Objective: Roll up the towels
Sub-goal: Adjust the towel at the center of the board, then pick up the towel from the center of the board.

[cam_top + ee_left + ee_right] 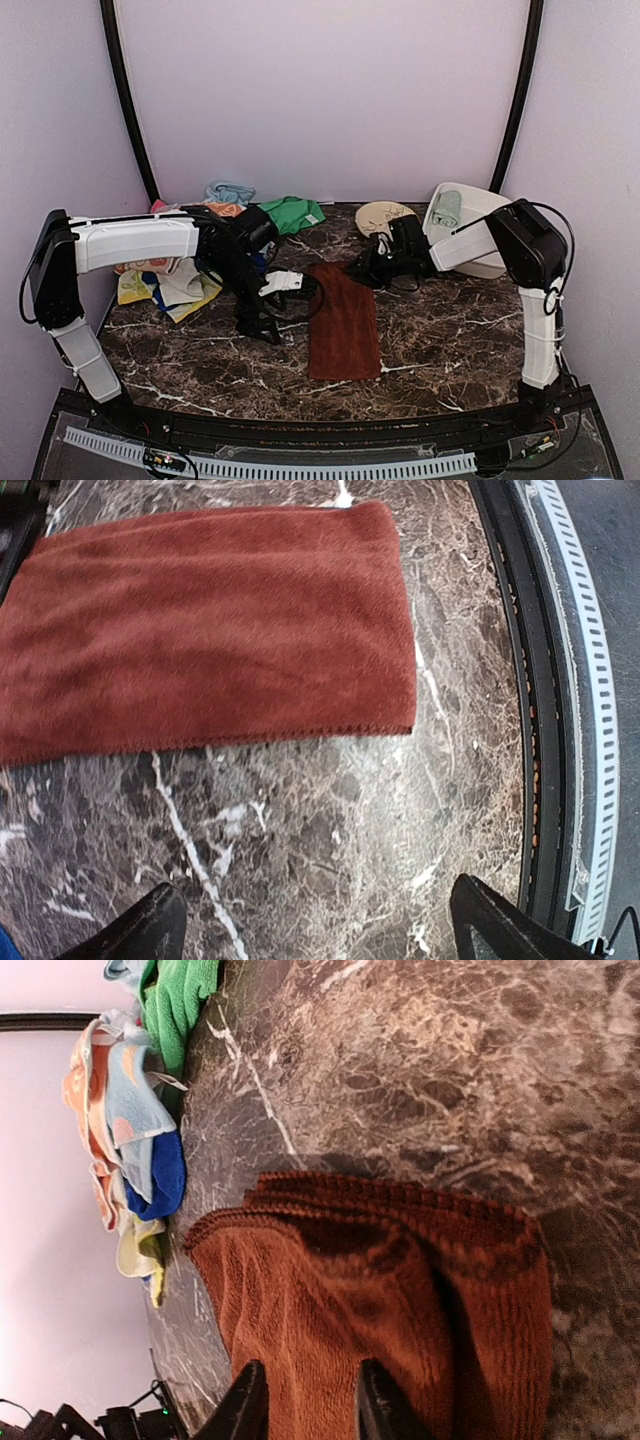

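A dark maroon-brown towel point(343, 320) lies lengthwise on the marble table point(450, 340). In the left wrist view this towel point(210, 630) is flat and smooth. My left gripper point(320, 930) hangs open over bare marble beside its long edge, touching nothing. My right gripper point(310, 1405) is at the towel's far end. Its fingers point(245, 1405) are part open astride a raised fold of the brown cloth point(400, 1290), whose end edge is doubled over. A pale mint-green towel point(446, 208) lies in a white basin point(485, 250) at the back right.
A heap of other towels lies at the back left: green point(293, 213), light blue point(229, 192), and yellow and white point(165, 285). A beige object point(383, 215) sits beside the basin. The black front rail point(540, 730) runs along the table's near edge.
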Controlling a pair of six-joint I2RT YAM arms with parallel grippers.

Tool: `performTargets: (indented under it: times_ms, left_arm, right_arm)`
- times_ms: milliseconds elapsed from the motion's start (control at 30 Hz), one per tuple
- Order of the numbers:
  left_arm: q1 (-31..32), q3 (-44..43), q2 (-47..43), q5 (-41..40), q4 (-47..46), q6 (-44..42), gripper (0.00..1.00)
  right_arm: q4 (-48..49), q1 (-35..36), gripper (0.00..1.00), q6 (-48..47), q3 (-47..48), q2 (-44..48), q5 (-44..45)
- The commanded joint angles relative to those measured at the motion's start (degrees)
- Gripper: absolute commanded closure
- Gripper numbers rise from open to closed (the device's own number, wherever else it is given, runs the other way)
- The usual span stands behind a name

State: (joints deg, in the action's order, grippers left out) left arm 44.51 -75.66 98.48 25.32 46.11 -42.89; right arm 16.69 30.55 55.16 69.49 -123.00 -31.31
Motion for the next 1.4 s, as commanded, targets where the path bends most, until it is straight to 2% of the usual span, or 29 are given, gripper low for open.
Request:
performTargets:
  times_ms: [0,100,200,300,433,533,700,933,1100,1167,1367]
  left_arm:
    - [-5.99,0.51,-2.10,0.79,4.08,0.30,0.05]
    - [-11.16,-0.10,-3.36,2.07,4.41,2.18,0.03]
    - [-12.99,2.91,-6.91,-0.07,1.99,2.26,0.01]
    - [-13.13,6.17,-9.84,-1.57,0.25,1.83,0.01]
    - [-13.00,7.58,-10.25,-0.79,-0.03,1.10,0.02]
    - [-10.69,7.09,-9.78,1.15,-0.30,0.35,0.08]
    - [3.37,6.52,-7.19,-3.90,-2.21,-1.86,0.12]
    - [14.40,1.54,2.23,-6.77,-4.86,-2.06,0.25]
    - [17.34,4.01,4.18,-8.62,-10.31,-1.43,0.33]
    - [17.36,5.94,4.48,-10.82,-11.81,-1.31,0.36]
    - [17.28,11.60,4.36,-16.16,-16.52,-1.81,0.43]
  right_arm:
    - [-10.32,1.34,0.65,-11.80,3.40,8.65,4.91]
    - [-21.93,3.30,0.63,-22.53,6.42,13.63,10.49]
    - [-29.72,5.64,0.61,-28.19,5.00,18.46,15.61]
    - [-33.37,9.06,0.62,-30.88,0.33,22.96,20.26]
    - [-34.82,15.31,0.68,-29.36,-7.13,26.51,23.69]
    - [-32.17,19.45,0.72,-25.66,-11.67,27.46,23.05]
    - [-27.62,21.34,0.81,-19.80,-15.92,24.96,20.97]
    - [-20.10,22.18,0.84,-12.79,-18.98,21.82,17.35]
    - [-12.33,22.99,0.84,-9.44,-21.04,19.87,15.65]
    - [-11.60,23.39,0.85,-6.38,-20.31,18.81,14.54]
    - [-11.41,23.60,0.86,-5.58,-20.49,18.07,14.30]
